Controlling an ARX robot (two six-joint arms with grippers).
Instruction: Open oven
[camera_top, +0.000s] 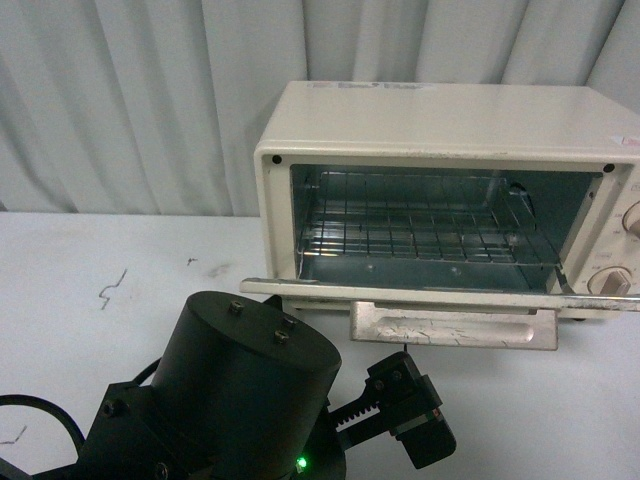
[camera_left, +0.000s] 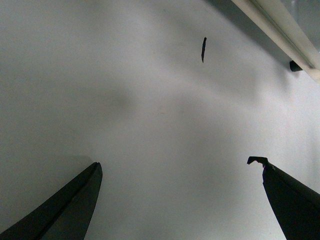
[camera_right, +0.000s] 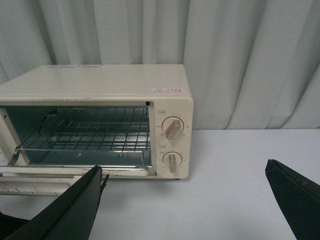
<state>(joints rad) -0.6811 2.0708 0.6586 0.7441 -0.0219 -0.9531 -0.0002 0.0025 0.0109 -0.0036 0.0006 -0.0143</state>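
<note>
Fingers (camera_left: 65, 210) of your left gripper (camera_left: 177, 164) wide, empty. Oven (camera_top: 440, 130) upper right in front view, door (camera_top: 400, 291) only partly down; handle (camera_top: 455, 327) runs left-right, just beyond them. Right gripper (camera_right: 183, 165) wide too, looks farther.

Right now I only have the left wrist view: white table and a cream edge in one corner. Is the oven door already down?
Observer: Only partly. In the front view the oven is open: its door is partly down, and the bar handle sits just below the opening.
Operator: Anything inside?
Observer: Only the wire rack. Nothing sits on it.
Operator: And the right claw?
Observer: The right claw is open and holds nothing. The oven's two knobs are ahead of it.
</note>
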